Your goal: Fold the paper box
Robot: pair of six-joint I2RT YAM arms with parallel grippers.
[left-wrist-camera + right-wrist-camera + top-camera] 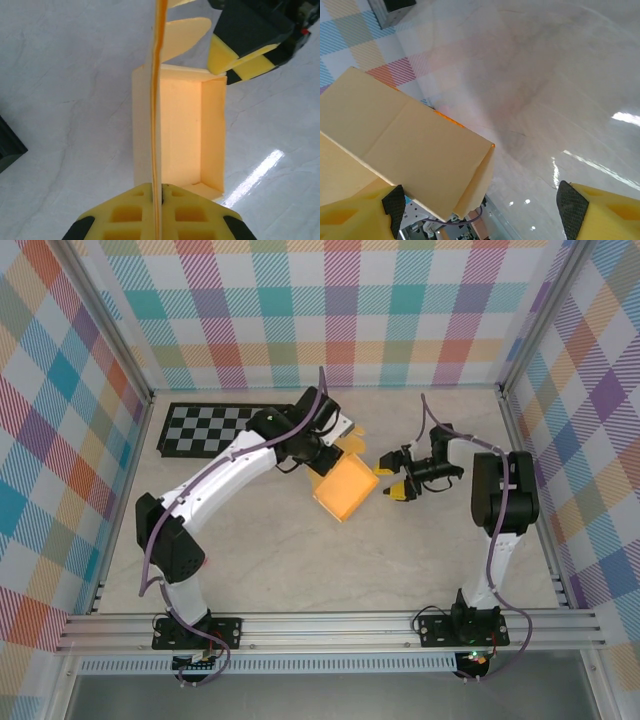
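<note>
The paper box is yellow-orange card, partly formed, and is held up over the table's middle. In the left wrist view its open inside shows, with walls raised and a rounded tab beyond. My left gripper is shut on a thin upright flap of the box, seen edge-on; from above it sits at the box's far-left corner. My right gripper stands open just right of the box. In its own view the box's outer wall lies next to the left fingertip, and the gripper holds nothing.
A black-and-white checkerboard lies at the far left of the table. Checked walls close off three sides, and an aluminium rail runs along the near edge. The marble tabletop spreads in front of the box.
</note>
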